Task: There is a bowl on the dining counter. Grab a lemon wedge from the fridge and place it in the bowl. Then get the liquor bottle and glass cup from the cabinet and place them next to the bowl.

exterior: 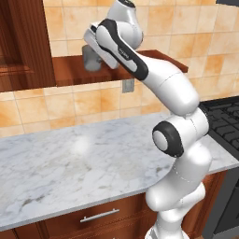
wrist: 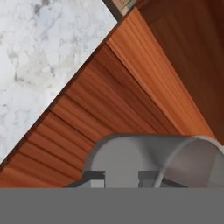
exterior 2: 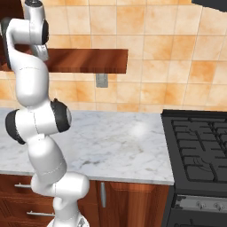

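Glass cup (exterior: 92, 58), smooth grey and cylindrical, stands on the open cabinet's (exterior: 154, 59) reddish wood shelf, up by the tiled wall. Gripper (wrist: 121, 178) is at its rim, dark fingertips (wrist: 97, 176) drawn in close on the curved wall, pinching it. Hand view catches the shelf's grain in ridged planks and veined white marble counter (wrist: 39, 52) below. Left base view shows the cup's side; right base view adds a black stove (exterior 2: 197, 146) with cast grates. No readable writing anywhere.
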You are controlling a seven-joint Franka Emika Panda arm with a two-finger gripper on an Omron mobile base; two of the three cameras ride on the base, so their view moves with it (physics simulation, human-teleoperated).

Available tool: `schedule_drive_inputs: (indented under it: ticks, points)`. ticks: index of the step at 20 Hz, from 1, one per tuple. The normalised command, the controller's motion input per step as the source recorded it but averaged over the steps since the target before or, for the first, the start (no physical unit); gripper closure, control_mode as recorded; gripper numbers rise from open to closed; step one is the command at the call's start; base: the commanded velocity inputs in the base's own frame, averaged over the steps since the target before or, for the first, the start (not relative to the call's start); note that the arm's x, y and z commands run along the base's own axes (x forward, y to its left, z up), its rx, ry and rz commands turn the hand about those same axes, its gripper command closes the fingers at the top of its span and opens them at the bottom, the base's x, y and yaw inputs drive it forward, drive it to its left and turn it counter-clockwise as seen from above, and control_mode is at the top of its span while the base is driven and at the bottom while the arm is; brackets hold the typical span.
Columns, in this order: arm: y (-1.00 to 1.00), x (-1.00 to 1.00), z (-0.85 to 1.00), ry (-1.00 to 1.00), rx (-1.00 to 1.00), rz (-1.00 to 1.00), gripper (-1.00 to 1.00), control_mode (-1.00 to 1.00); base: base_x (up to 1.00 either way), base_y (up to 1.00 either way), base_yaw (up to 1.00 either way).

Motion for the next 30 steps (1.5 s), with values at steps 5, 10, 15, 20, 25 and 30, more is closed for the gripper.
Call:
schedule_drive_inputs:
  ticks: [5, 10, 15, 20, 25, 30]
  points:
    - [-0.08, -0.50, -0.10, -0.31, 0.09, 0.00, 1.00, -1.00, 0.00, 0.00, 0.00]
    - [-0.21, -0.60, -0.10, -0.24, 0.10, 0.00, 1.00, -1.00, 0.00, 0.00, 0.00]
    - [-0.53, -1.00, 0.07, -0.15, 0.11, -0.12, 1.00, -1.00, 0.00, 0.00, 0.00]
    - [-0.95, -1.00, 0.01, 0.00, 0.13, -0.17, 1.00, -1.00, 0.00, 0.00, 0.00]
    - [-0.94, -1.00, 0.00, -0.04, 0.13, -0.14, 1.00, -1.00, 0.00, 0.00, 0.00]
    - [-0.56, -1.00, 0.01, -0.12, 0.10, -0.19, 1.00, -1.00, 0.00, 0.00, 0.00]
